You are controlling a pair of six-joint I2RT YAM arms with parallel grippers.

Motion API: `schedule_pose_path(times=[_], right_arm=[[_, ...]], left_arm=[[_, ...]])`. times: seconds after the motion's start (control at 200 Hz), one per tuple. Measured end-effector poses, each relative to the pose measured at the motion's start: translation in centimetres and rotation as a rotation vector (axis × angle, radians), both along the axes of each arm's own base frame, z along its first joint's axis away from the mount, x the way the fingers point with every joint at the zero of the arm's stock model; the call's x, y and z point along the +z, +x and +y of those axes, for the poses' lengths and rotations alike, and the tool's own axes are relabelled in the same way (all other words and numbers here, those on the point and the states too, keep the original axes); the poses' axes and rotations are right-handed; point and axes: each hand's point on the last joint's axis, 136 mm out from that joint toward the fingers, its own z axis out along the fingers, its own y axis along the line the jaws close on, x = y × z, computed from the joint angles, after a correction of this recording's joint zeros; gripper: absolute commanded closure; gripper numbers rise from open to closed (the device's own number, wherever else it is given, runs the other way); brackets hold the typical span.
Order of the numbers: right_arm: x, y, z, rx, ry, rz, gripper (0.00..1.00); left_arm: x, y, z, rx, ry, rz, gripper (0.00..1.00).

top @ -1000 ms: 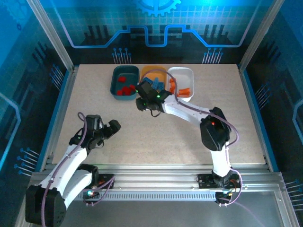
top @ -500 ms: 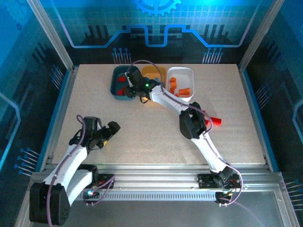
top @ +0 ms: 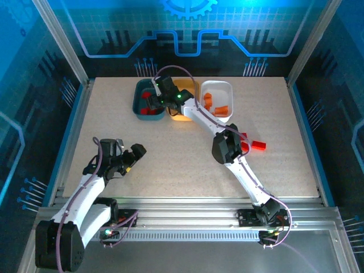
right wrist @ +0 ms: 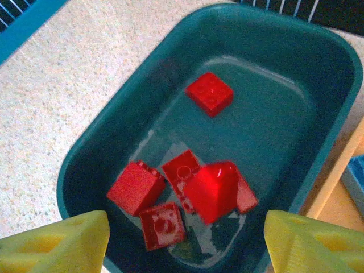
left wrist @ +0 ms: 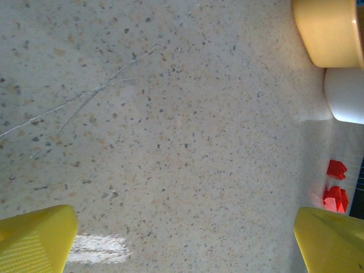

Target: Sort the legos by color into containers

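Over the teal tray with my right hand: fingers spread wide, gripping nothing. One red brick shows blurred below the fingertips, inside the tray among the other red bricks. Reads as the drop step of a red placement. My left hand is spread too, empty, over bare table well short of the teal tray. Three more red bricks lie on the table, well right of the teal tray. Next, I'd guess: lift clear of the rim, swing over, straddle one brick, pinch.
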Motion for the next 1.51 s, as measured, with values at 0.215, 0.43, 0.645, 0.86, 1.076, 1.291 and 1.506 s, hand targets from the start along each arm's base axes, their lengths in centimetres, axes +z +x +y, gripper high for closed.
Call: schedule_pose_path(times=[0.215, 0.43, 0.645, 0.86, 1.076, 1.291, 1.506], right_arm=[[-0.2, -3.8, -4.3, -0.052, -0.075, 0.064, 0.27], [8.1, -10.9, -12.1, -0.162, 0.003, -0.014, 0.25], [8.3, -17.9, -23.7, -0.364, 0.063, -0.029, 0.18], [-0.7, -23.4, -38.3, -0.787, -0.027, 0.181, 0.11], [-2.3, -27.0, -45.2, -1.047, 0.052, 0.241, 0.10], [-6.2, -27.0, -46.5, -1.119, 0.052, 0.405, 0.12], [-9.0, -25.3, -47.9, -1.213, 0.115, 0.530, 0.10]], left_arm=[[0.7, 0.5, -1.1, -0.031, -0.065, -0.051, 0.01], [1.0, -0.2, -4.9, -0.155, -0.115, -0.091, 0.01], [1.0, -0.8, -10.0, -0.330, -0.113, -0.101, 0.01], [0.1, -0.2, -14.1, -0.437, -0.105, -0.091, 0.01], [-1.9, -0.9, -18.8, -0.547, -0.114, -0.036, 0.01], [-2.9, -0.8, -19.2, -0.522, -0.135, 0.002, 0.01], [-2.6, -0.7, -19.5, -0.512, -0.154, -0.001, 0.01]])
